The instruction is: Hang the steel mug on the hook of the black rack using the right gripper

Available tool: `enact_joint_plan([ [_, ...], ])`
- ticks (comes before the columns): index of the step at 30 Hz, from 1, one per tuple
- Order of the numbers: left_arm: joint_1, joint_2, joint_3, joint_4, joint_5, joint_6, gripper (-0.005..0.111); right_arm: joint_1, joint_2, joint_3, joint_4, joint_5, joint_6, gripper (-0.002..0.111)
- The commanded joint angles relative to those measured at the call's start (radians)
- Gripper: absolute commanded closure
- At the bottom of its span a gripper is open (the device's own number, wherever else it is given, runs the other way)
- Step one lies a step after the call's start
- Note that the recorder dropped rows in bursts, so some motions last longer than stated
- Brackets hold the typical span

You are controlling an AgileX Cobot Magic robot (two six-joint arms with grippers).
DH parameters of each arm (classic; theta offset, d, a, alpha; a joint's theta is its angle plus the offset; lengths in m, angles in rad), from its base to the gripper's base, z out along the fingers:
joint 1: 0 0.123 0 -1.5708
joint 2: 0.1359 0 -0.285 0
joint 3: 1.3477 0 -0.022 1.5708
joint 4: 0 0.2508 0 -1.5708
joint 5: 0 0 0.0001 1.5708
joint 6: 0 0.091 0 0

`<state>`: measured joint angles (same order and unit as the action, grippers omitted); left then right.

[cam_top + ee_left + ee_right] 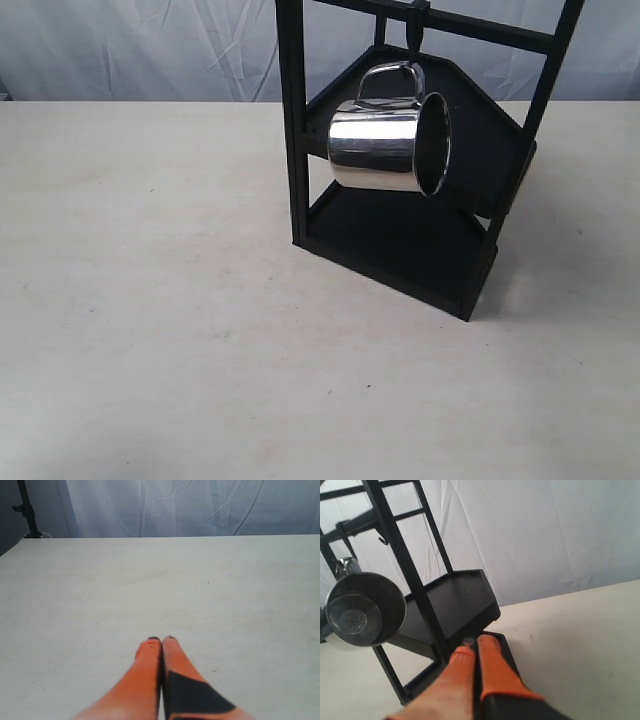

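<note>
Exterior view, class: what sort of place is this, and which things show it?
Probably a robot test bench or lab, not a kitchen: a bare pale tabletop, a plain white fabric backdrop, and one tall matte black rack with a shiny steel mug hanging from it.

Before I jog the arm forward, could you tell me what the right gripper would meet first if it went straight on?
Probably the black rack: the shut right gripper points at its shelf edge and front post. The steel mug hangs off to one side; depth is unclear.
</note>
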<state>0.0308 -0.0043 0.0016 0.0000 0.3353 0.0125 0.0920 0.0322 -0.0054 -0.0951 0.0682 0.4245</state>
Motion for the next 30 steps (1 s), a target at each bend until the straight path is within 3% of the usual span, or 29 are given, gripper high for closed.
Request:
enact_joint_plan([
  [1,-0.005,0.004,-0.002,0.000,-0.008,-0.005,0.107,-0.003,-0.006,0.005,0.019,-0.032,-0.007,0.109],
  [30,-0.005,0.004,-0.002,0.000,-0.008,-0.005,0.107,-0.003,-0.006,0.005,0.055,-0.032,-0.007,0.109],
])
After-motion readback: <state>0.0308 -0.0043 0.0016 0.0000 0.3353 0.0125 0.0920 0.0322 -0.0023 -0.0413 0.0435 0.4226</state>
